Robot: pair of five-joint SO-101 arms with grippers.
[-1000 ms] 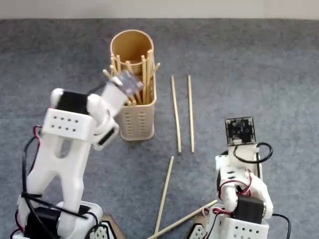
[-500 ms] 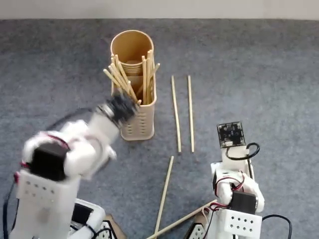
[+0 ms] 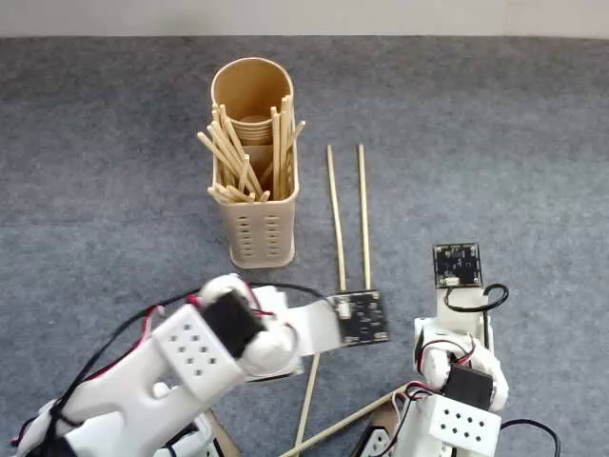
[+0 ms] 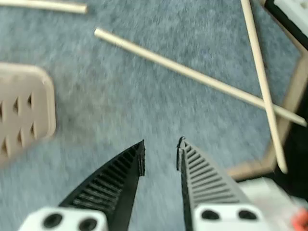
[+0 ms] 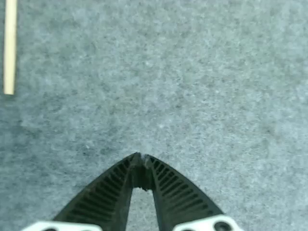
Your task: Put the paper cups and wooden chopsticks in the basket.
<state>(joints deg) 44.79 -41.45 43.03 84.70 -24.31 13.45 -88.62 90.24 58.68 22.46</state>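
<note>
The tan perforated basket (image 3: 255, 224) stands upright at the back, holding stacked paper cups (image 3: 250, 129) and several wooden chopsticks (image 3: 228, 162). Two chopsticks (image 3: 335, 214) lie side by side to its right. Two more chopsticks (image 3: 313, 379) lie crossed near the front, between the arm bases. In the left wrist view my left gripper (image 4: 161, 144) is open just above the carpet, nothing between its fingers, with the crossed chopsticks (image 4: 192, 72) ahead and the basket's foot (image 4: 21, 113) off to one side. My right gripper (image 5: 139, 158) is shut and empty over bare carpet, a chopstick end (image 5: 9, 48) beyond it.
Grey carpet covers the table. The left arm's wrist board (image 3: 360, 317) hangs over the near ends of the parallel chopsticks. The right arm (image 3: 459, 376) stands folded at the front right. A cardboard edge (image 4: 284, 120) lies near the arm bases.
My left arm has swung away from the basket's rim, down and right to the front centre over the loose chopsticks. The right arm shifted only slightly.
</note>
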